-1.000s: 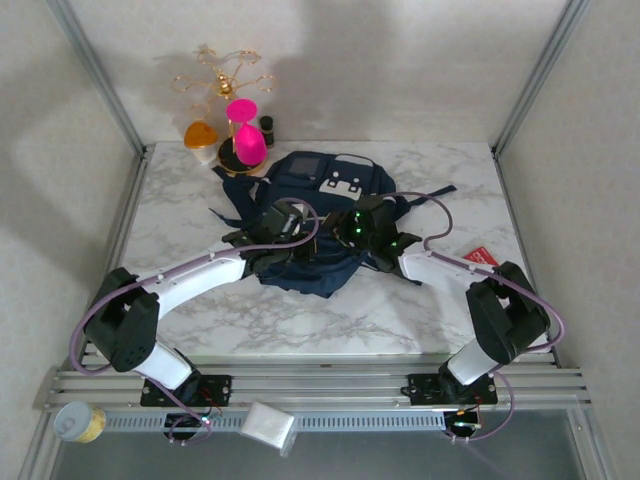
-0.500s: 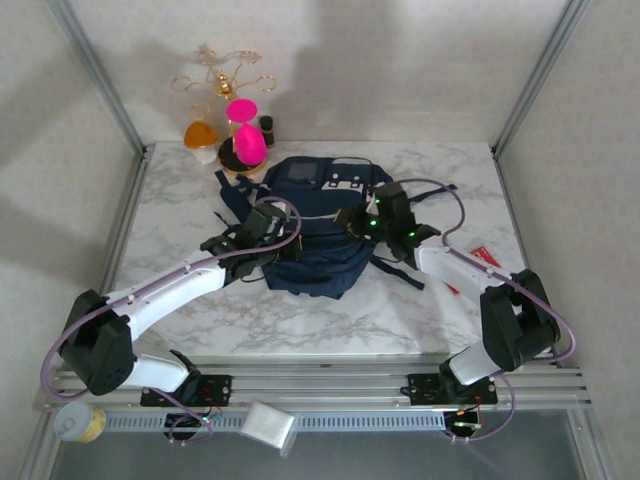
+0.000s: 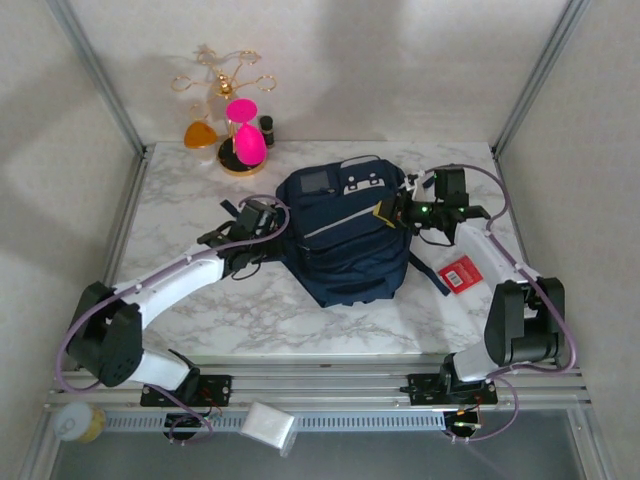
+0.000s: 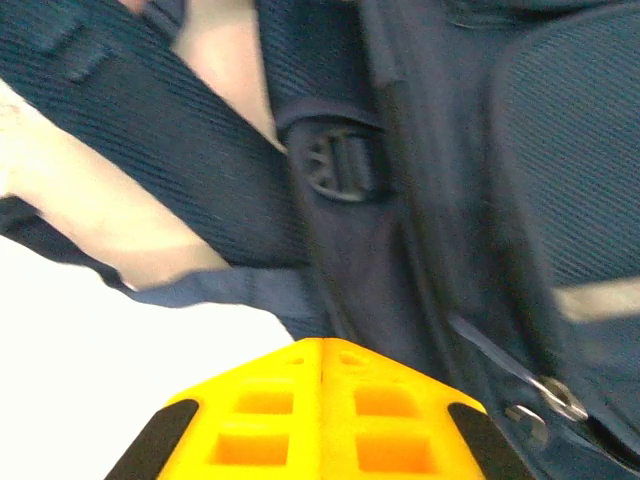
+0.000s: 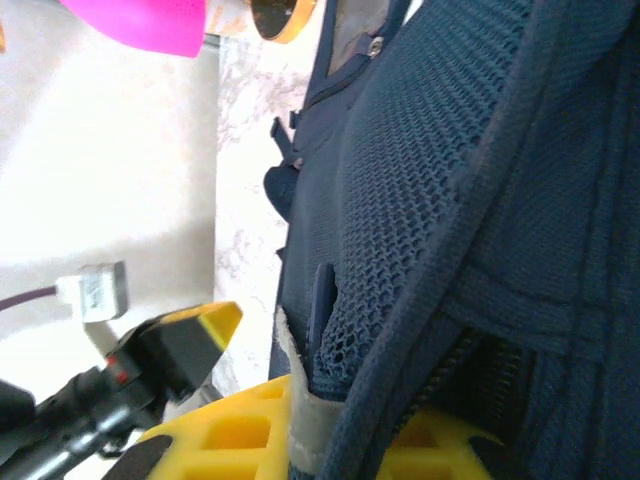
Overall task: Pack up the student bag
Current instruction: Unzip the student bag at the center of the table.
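Note:
The student bag lies flat on the marble table, navy, front pocket up, with white patches near its top. My right gripper is at the bag's right edge, shut on the bag: in the right wrist view its yellow fingers pinch the mesh side panel and a pale grey trim. My left gripper sits at the bag's left side. In the left wrist view its yellow jaws are pressed together with nothing in them, just short of a strap buckle.
A pink hourglass, a gold wire stand, an orange object and a small dark bottle stand at the back left. A red card lies right of the bag. Metal frame posts flank the table.
The bag has gone from a crumpled heap to lying spread out, shifted slightly right. The right gripper moved right with its edge; the left gripper drew left. The red card is uncovered.

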